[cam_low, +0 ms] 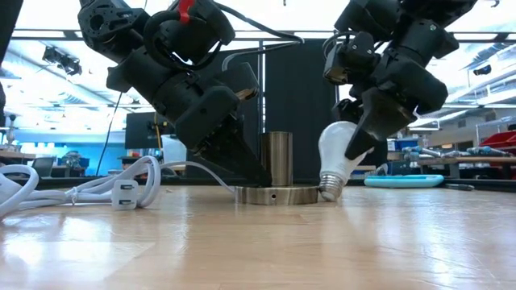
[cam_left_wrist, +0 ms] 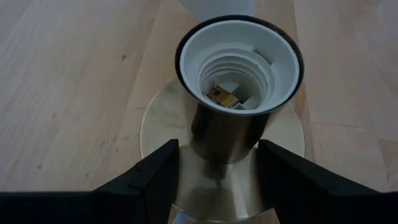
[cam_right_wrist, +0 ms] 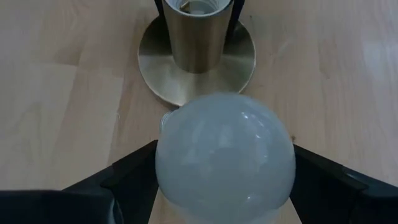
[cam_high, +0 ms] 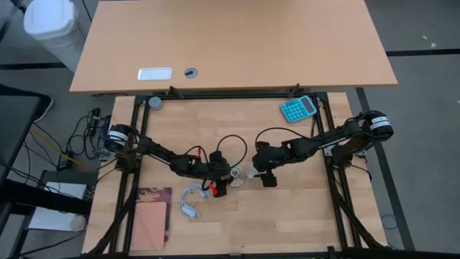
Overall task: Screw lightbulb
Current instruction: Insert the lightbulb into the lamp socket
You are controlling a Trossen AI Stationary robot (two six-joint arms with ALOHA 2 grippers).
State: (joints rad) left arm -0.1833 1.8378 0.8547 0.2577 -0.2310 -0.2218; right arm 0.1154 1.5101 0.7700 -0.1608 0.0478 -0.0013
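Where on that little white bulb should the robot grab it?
Probably around the round globe of the lightbulb, coming from above: its screw cap rests on the table beside the socket and must stay free. The right end effector already straddles the globe.

I see the socket's [cam_left_wrist: 239, 62] mouth open from above; my left claw [cam_left_wrist: 217, 180] straddles its base [cam_low: 276, 194], blocking that side. The bulb [cam_low: 337, 161] crowds the opposite rim. A cord [cam_high: 190, 200] clutters the desk [cam_high: 302, 216] beside it.
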